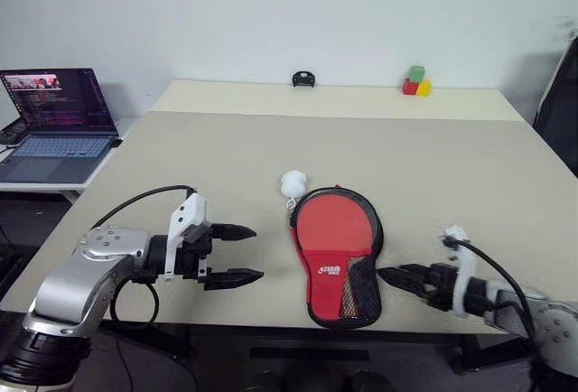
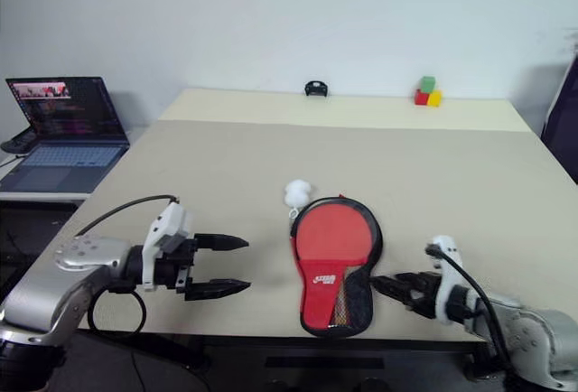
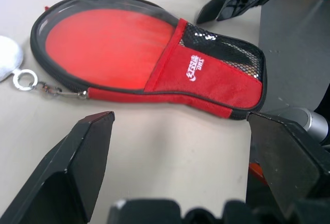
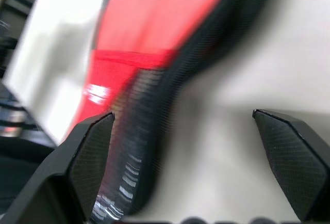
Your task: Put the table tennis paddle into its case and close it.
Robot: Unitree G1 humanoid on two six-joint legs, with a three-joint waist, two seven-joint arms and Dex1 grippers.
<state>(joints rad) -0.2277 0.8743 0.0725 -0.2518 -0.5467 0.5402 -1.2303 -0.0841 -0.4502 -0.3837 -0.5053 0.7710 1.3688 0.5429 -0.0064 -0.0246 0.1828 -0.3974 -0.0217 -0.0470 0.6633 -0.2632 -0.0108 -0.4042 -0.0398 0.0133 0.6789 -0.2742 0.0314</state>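
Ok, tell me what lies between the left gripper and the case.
Bare tabletop, as seen from the head's left eye: nothing lies between the open left gripper and the case.

The red case (image 1: 338,256) lies flat near the front edge of the beige table (image 1: 226,157), with a white fluffy charm (image 1: 293,183) clipped at its top. The left gripper (image 1: 240,254) hovers beside it with fingers spread, and the right gripper (image 1: 397,277) sits just off its lower corner. A laptop (image 1: 56,121) is open off to the left, with coloured blocks (image 1: 416,82) at the far edge.
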